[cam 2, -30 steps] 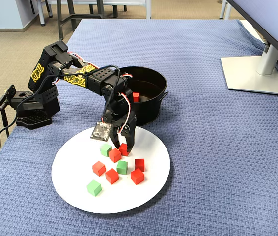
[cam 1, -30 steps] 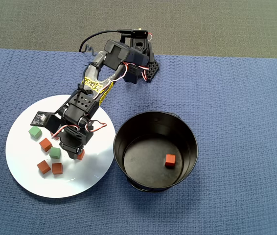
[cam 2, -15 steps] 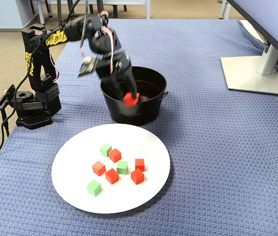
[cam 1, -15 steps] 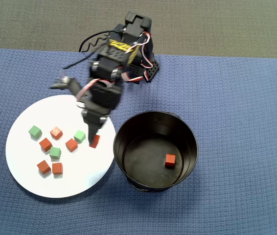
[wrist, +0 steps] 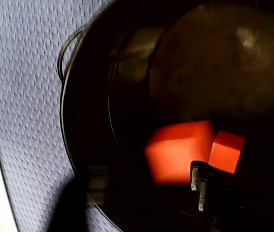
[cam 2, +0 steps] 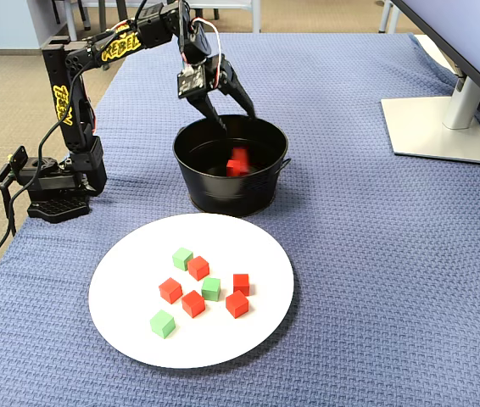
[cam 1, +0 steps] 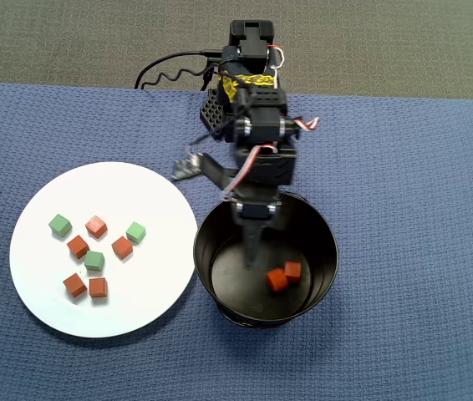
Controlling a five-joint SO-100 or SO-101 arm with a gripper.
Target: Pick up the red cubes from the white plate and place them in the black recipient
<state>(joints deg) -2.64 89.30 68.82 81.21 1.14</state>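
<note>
While gripper (cam 2: 233, 114) gapes, 2 matte red cubes (cam 1: 277, 281) sit in glossy black recipient (cam 1: 324, 238).

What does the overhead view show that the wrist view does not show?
Only the overhead view shows the white plate whole, with five red cubes and three green cubes on it, plus the arm's base. Only the wrist view shows the bowl's wire handle close up. Both show the black bowl holding two red cubes, on blue cloth.
</note>
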